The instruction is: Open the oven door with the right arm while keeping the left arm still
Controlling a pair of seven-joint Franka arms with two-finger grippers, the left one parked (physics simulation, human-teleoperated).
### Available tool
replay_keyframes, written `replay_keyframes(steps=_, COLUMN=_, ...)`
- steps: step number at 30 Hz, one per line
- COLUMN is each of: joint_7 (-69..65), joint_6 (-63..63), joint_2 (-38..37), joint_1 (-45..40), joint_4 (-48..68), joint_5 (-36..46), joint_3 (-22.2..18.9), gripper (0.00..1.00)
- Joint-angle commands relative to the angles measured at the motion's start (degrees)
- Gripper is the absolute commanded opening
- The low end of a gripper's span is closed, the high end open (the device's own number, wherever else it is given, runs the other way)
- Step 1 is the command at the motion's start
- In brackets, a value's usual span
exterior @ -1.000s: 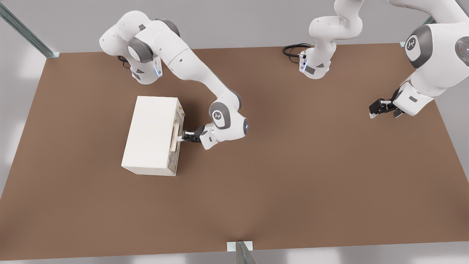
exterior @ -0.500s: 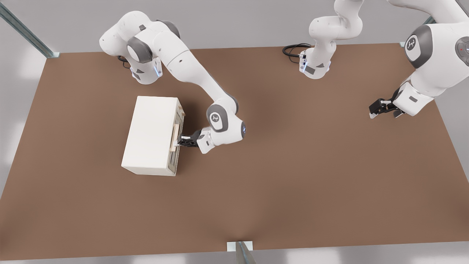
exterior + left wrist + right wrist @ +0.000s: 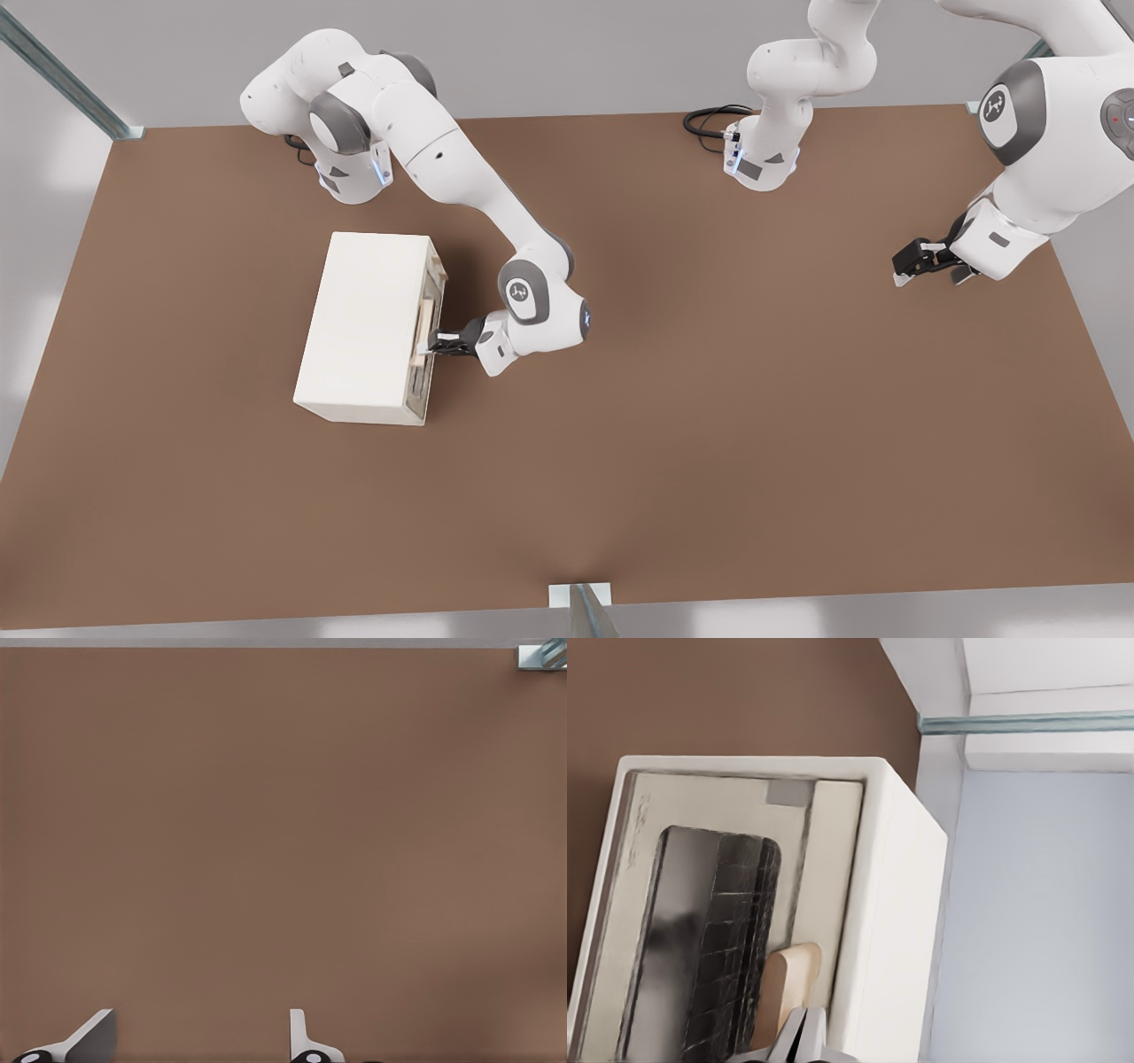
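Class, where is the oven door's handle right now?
In the front view, the handle sits on the oven's right face, left of centre, with the gripper at it.

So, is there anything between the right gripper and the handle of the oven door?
Nothing: in the front view the gripper is at the oven door's handle, no gap visible.

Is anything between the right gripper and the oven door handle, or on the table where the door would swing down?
Nothing visible. The gripper is already at the handle of the oven door, with no object between them. In the front view, the table in front of the door holds only the right arm itself.
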Motion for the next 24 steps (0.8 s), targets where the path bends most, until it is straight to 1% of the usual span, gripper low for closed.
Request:
replay_keyframes(steps=1, joint_7=-1.5, joint_6=0.33, joint_2=-0.04, joint_1=0.0, joint_4=0.02, joint_5=0.13, joint_3=-0.02, gripper=0.0)
replay_keyframes(steps=5, joint_7=-1.06, joint_6=0.77, joint_2=0.31, joint_1=0.0, joint_4=0.02, joint_5=0.22, joint_3=0.06, gripper=0.0)
replay_keyframes(steps=8, joint_7=-0.62, joint_6=0.77, joint_2=0.31, joint_1=1.67, joint_4=1.86, joint_5=0.31, joint_3=0.15, gripper=0.0)
replay_keyframes(steps=12, joint_7=6.5, joint_6=1.83, joint_2=0.57, joint_1=2.64, joint_4=3.44, joint_5=4.88, joint_3=0.24, gripper=0.0)
replay_keyframes(steps=13, joint_7=6.23, joint_6=2.09, joint_2=-2.76, joint_1=0.88, joint_4=3.27, joint_5=10.93, joint_3=0.33, gripper=0.0)
replay_keyframes(steps=14, joint_7=4.66, joint_6=6.04, joint_2=-9.43, joint_1=-4.56, joint_4=2.04, joint_5=19.81, joint_3=2.69, gripper=0.0)
replay_keyframes(steps=15, joint_7=-2.02, joint_6=7.71, joint_2=-16.47, joint_1=-12.82, joint_4=-0.42, joint_5=22.72, joint_3=8.23, gripper=0.0)
replay_keyframes(steps=17, joint_7=-21.88, joint_6=7.63, joint_2=-23.68, joint_1=-26.01, joint_4=-0.51, joint_5=31.95, joint_3=9.64, gripper=0.0)
replay_keyframes(steps=18, joint_7=-27.24, joint_6=7.45, joint_2=-26.76, joint_1=-30.23, joint_4=-0.6, joint_5=33.09, joint_3=9.73, gripper=0.0)
replay_keyframes(steps=19, joint_7=-28.66, joint_6=6.66, joint_2=-30.44, joint_1=-33.75, joint_4=-1.91, joint_5=35.72, joint_3=9.91, gripper=1.0)
replay_keyframes(steps=20, joint_7=-28.66, joint_6=6.57, joint_2=-35.19, joint_1=-36.12, joint_4=-4.46, joint_5=40.29, joint_3=9.91, gripper=1.0)
replay_keyframes(steps=21, joint_7=-29.01, joint_6=6.75, joint_2=-37.83, joint_1=-36.83, joint_4=-4.73, joint_5=41.18, joint_3=7.89, gripper=1.0)
replay_keyframes(steps=23, joint_7=-29.01, joint_6=6.57, joint_2=-40.65, joint_1=-37.0, joint_4=-4.12, joint_5=40.91, joint_3=3.85, gripper=1.0)
replay_keyframes(steps=24, joint_7=-29.1, joint_6=6.57, joint_2=-40.65, joint_1=-37.0, joint_4=-3.33, joint_5=40.74, joint_3=3.76, gripper=1.0)
